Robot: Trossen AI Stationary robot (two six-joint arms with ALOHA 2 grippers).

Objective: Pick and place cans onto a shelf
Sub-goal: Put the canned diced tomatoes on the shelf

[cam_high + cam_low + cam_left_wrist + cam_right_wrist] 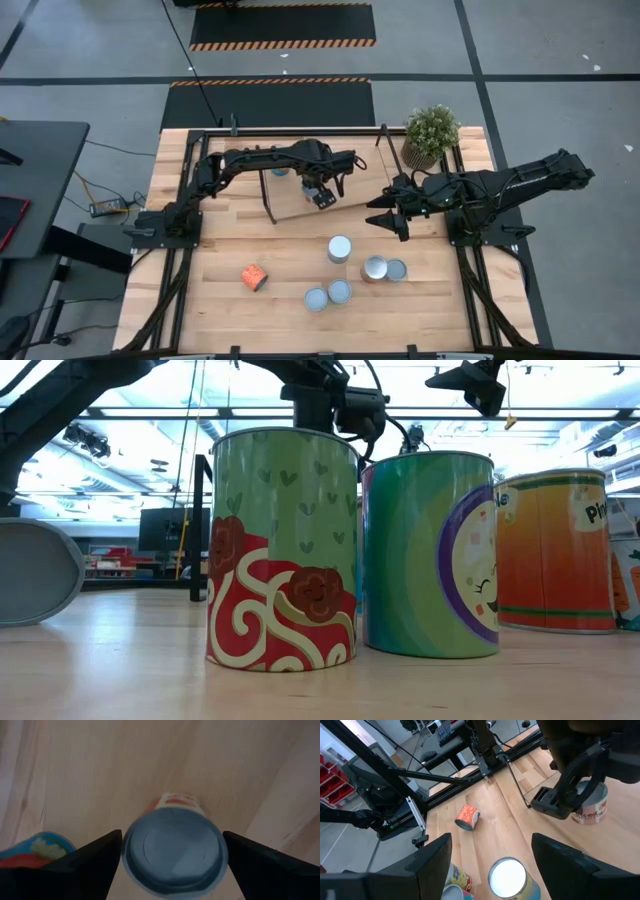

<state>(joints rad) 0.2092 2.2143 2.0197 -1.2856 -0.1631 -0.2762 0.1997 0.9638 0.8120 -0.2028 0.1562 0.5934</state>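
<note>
The shelf [300, 205] is a slanted light-wood board with black rod frames at the table's far middle. My left gripper [322, 196] is over it, shut on a can with a blue-grey top [172, 851] and a white-and-red label [592, 809]. Another can [280, 172] stands on the shelf beside it. My right gripper [385, 222] is open and empty to the shelf's right, above the table. Several cans stand upright on the table [340, 248], [374, 267], [340, 291]. An orange can [254, 277] lies on its side. My left gripper pinches the can's side wall just under its top rim [125, 851] between its two fingers, one on each opposite side. The fingers come from above, pointing down. The can stands upright with its lower end at the shelf board [590, 820]; whether it rests there I cannot tell.
A potted green plant [430, 132] stands at the table's far right, behind my right arm. The low view shows three standing cans close up [283, 550], [430, 555], [555, 550]. Bare tabletop lies at the near left [200, 290].
</note>
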